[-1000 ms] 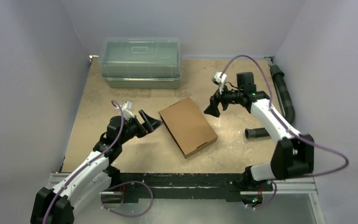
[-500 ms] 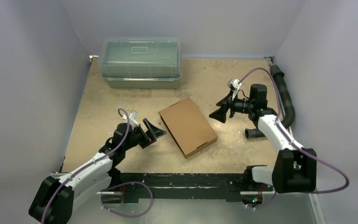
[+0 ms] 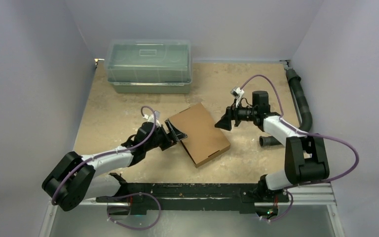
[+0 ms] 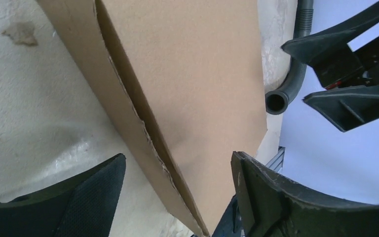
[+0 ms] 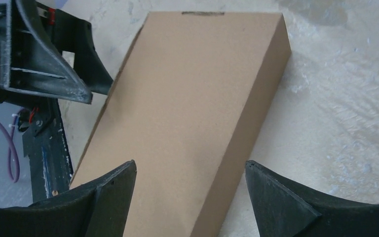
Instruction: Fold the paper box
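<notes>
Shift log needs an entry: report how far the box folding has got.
Done: the paper box lies on the table as a closed, shallow box, lid down. In hand: nothing gripped; the left hand and right hand stand open on opposite sides of it. Left: the left wrist view shows a ragged gap along one side edge, so probably a final press or tuck.
</notes>
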You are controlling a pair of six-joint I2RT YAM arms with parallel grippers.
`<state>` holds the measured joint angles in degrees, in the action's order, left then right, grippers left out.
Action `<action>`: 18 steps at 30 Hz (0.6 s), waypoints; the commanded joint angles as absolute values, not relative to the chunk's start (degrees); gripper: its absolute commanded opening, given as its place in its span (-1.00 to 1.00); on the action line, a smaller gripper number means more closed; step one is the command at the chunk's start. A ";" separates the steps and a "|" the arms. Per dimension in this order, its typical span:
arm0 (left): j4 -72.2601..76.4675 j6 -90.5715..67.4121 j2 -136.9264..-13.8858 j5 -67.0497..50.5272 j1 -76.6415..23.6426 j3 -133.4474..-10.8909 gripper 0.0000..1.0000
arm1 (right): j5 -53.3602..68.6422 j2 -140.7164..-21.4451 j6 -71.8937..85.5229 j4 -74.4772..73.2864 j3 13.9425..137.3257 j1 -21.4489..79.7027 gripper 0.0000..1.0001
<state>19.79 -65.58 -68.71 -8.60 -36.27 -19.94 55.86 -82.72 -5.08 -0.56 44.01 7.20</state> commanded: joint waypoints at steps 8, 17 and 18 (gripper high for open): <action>25.09 -66.68 -75.45 -4.65 -38.08 -23.81 0.32 | 50.14 -87.53 -4.38 0.18 46.49 11.39 0.56; 27.31 -66.78 -79.01 -5.46 -38.58 -24.89 -0.26 | 49.65 -89.47 -5.85 -2.94 48.13 14.24 0.34; 27.52 -66.87 -79.20 -5.57 -38.73 -24.78 -0.33 | 50.17 -89.35 -5.99 -3.10 48.26 14.46 0.33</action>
